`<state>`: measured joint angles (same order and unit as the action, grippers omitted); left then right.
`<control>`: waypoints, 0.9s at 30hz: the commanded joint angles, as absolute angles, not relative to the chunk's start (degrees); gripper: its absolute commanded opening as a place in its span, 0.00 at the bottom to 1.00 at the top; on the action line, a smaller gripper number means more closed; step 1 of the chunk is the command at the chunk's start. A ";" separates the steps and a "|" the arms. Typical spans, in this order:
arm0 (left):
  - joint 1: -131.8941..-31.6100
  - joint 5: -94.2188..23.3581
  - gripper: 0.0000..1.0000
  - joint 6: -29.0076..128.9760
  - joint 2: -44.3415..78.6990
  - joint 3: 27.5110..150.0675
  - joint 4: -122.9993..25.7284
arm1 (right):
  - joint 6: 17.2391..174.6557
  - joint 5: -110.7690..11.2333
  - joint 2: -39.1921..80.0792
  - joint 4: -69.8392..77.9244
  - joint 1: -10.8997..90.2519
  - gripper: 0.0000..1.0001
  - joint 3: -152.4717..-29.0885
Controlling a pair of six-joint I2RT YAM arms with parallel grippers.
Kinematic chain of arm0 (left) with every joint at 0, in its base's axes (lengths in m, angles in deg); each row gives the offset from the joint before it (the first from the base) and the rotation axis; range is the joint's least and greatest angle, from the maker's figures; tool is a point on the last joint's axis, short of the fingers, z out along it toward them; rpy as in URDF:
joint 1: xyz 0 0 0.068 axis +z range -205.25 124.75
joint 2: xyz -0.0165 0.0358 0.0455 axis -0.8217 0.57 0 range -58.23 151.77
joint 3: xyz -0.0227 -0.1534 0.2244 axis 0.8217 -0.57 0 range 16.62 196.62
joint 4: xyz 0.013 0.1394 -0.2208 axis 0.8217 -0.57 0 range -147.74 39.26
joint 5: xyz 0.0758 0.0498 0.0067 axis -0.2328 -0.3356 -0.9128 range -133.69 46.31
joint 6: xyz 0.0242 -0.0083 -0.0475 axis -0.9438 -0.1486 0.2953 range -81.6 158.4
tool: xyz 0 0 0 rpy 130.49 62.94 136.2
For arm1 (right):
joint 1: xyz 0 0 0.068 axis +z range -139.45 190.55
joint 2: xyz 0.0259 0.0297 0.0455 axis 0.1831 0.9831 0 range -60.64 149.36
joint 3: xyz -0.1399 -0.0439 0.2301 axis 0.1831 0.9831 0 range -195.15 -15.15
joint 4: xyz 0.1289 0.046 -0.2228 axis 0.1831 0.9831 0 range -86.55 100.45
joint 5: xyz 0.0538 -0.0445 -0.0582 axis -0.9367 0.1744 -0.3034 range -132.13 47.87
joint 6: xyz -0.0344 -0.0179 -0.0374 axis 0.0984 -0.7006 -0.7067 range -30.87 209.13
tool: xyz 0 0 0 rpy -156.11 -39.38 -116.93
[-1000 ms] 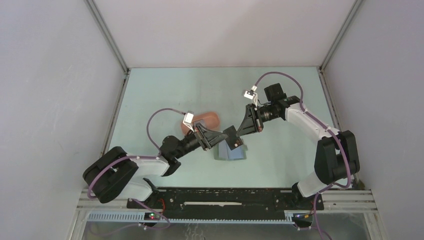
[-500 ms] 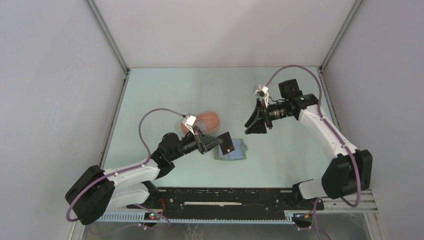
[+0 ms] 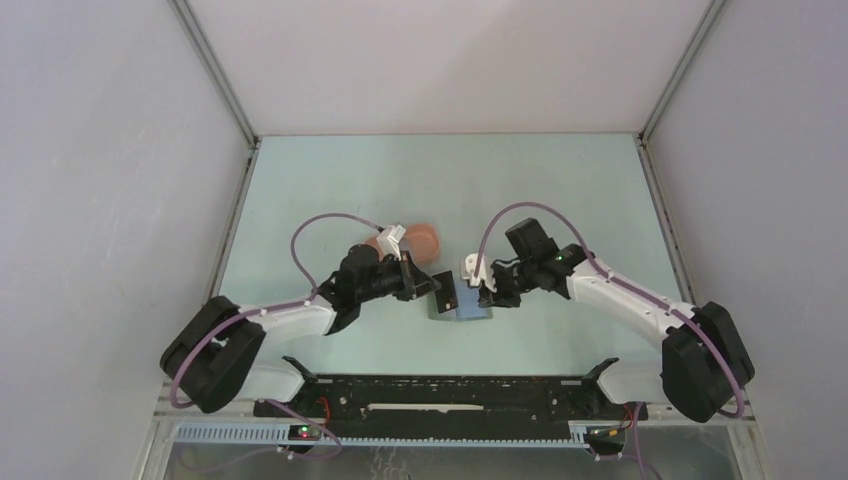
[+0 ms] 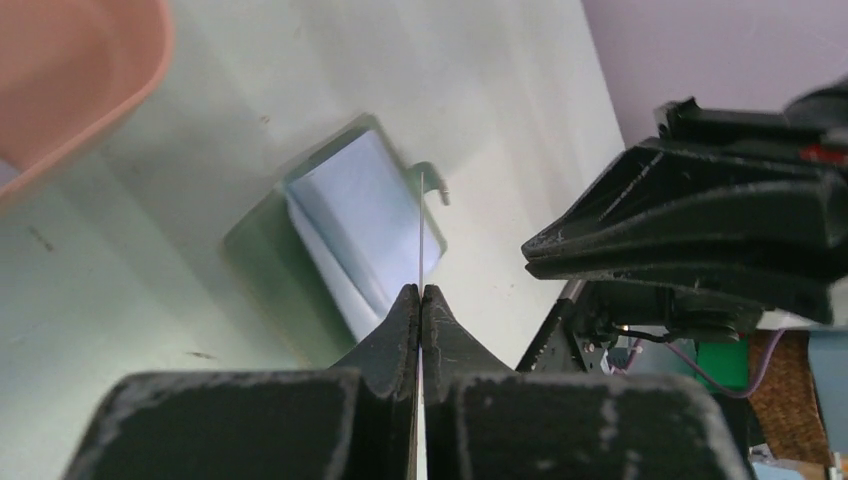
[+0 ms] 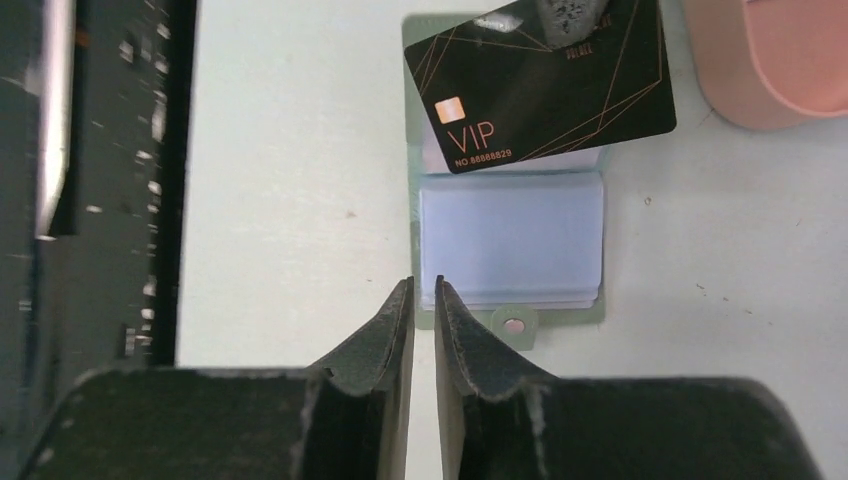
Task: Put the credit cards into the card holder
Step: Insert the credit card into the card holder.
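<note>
The card holder (image 3: 472, 306) lies open on the table, grey-green with bluish-grey sleeves; it also shows in the left wrist view (image 4: 360, 225) and the right wrist view (image 5: 510, 240). My left gripper (image 3: 432, 290) (image 4: 421, 290) is shut on a black credit card (image 3: 444, 297) marked VIP (image 5: 540, 85). It holds the card tilted, face up, over the holder's left half, and the left wrist view shows the card (image 4: 421, 230) only as a thin line. My right gripper (image 3: 487, 297) (image 5: 423, 290) is low at the holder's tab-side corner. Its jaws are nearly together with nothing between them.
A pink oblong tray (image 3: 425, 238) sits just behind the left gripper and shows at the edge of both wrist views (image 4: 70, 70) (image 5: 770, 60). The black base rail (image 3: 450, 395) runs along the near table edge. Grey walls enclose the table.
My right arm has let go of the card, swung away, then come down low beside the holder. My left gripper kept the black card and shifted it over the holder's left side.
</note>
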<state>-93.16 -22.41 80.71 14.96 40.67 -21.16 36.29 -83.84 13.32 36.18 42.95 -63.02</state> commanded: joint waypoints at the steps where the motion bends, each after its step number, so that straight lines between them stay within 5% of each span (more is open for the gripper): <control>1: -91.97 -20.18 0.00 83.34 19.85 43.36 -15.40 | 30.95 -71.69 15.11 25.88 46.50 0.21 -60.37; 27: -90.49 -24.09 0.00 86.91 30.47 36.06 -3.54 | 30.21 -62.66 24.83 23.63 51.94 0.26 -60.15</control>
